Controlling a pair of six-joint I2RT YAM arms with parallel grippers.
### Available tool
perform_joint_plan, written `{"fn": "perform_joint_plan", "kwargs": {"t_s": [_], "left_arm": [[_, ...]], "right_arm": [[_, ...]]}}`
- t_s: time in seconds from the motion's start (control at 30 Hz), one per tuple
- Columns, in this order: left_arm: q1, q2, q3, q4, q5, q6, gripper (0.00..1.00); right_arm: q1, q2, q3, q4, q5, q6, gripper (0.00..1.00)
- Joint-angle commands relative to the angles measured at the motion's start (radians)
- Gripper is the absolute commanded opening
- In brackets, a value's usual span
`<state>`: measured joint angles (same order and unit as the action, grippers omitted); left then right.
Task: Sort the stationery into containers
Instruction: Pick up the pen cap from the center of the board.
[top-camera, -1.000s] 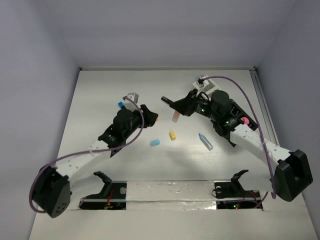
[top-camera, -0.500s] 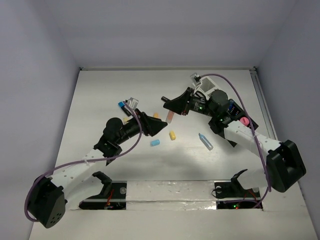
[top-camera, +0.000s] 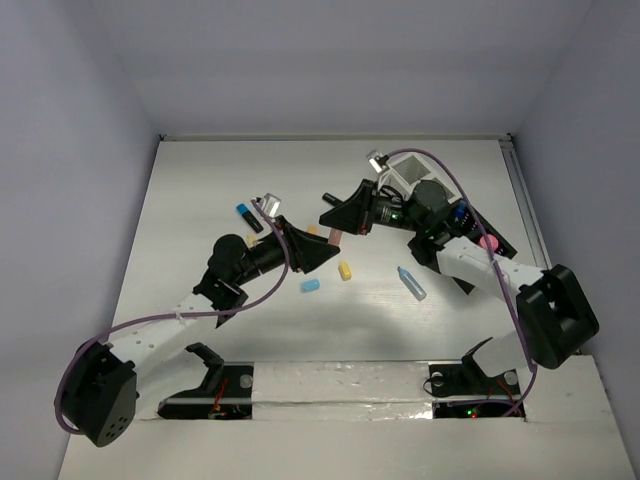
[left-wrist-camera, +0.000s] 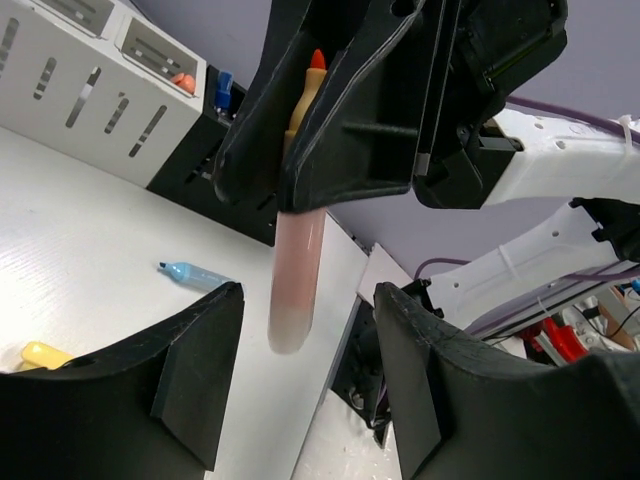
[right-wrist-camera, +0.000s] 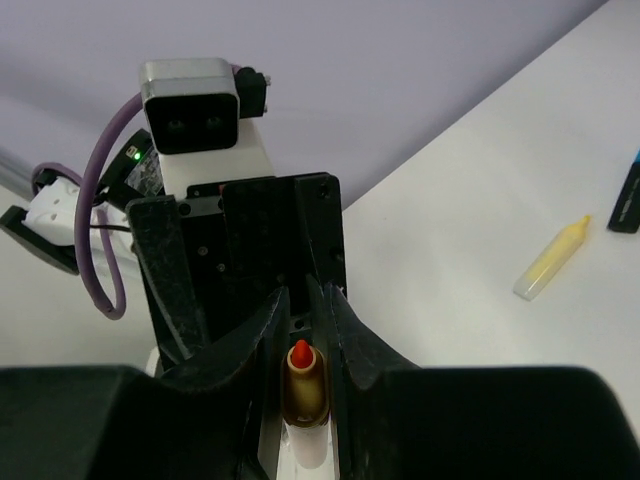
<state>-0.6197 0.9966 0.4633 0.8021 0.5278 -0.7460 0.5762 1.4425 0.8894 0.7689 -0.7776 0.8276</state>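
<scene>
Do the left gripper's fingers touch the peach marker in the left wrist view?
No, the open left gripper leaves a gap on both sides of the peach marker.

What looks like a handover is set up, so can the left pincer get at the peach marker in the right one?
Probably yes. The peach marker hangs half bare from the right pincer, framed by the open fingers of the left pincer; nothing blocks it, though depth is unclear.

A robot lab cell — white table (top-camera: 200, 180) boxed in by plain lavender walls (top-camera: 330, 60).
</scene>
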Motion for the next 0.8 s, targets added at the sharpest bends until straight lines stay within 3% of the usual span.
{"fn": "perform_joint_plan", "kwargs": {"t_s": [0.0,0.33,0.47,0.5,0.53,0.6,0.67,0.7,0.73,0.77], "left_arm": [[0.005,0.020,-0.005,0.098,0.040,-0.015,0.49],[0.005,0.051,-0.012,0.108,0.060,-0.026,0.40],[0.005,0.051,-0.009,0.091,0.052,-0.021,0.20],[0.005,0.051,-0.006,0.086,0.052,-0.018,0.07],[0.005,0.050,-0.005,0.082,0.052,-0.018,0.01],[0.005,0.043,-0.005,0.069,0.044,-0.006,0.00],[0.005,0.030,-0.005,0.034,0.012,0.008,0.00],[0.005,0.010,-0.005,0.016,-0.005,0.017,0.00],[0.005,-0.002,-0.006,-0.004,-0.050,0.036,0.00],[0.005,-0.015,-0.008,-0.045,-0.080,0.042,0.00]], "right_arm": [[0.016,0.022,0.060,0.064,-0.049,0.019,0.02],[0.034,0.078,0.085,0.086,-0.068,0.042,0.02],[0.034,0.084,0.089,0.083,-0.068,0.042,0.02],[0.034,0.085,0.091,0.082,-0.066,0.042,0.03],[0.034,0.085,0.091,0.082,-0.066,0.042,0.02],[0.043,0.085,0.098,0.067,-0.065,0.039,0.03],[0.044,0.082,0.108,0.029,-0.057,0.019,0.11],[0.044,0.075,0.112,0.001,-0.049,0.009,0.22],[0.044,0.070,0.120,-0.031,-0.042,-0.031,0.33],[0.044,0.062,0.128,-0.112,-0.029,-0.059,0.60]]}}
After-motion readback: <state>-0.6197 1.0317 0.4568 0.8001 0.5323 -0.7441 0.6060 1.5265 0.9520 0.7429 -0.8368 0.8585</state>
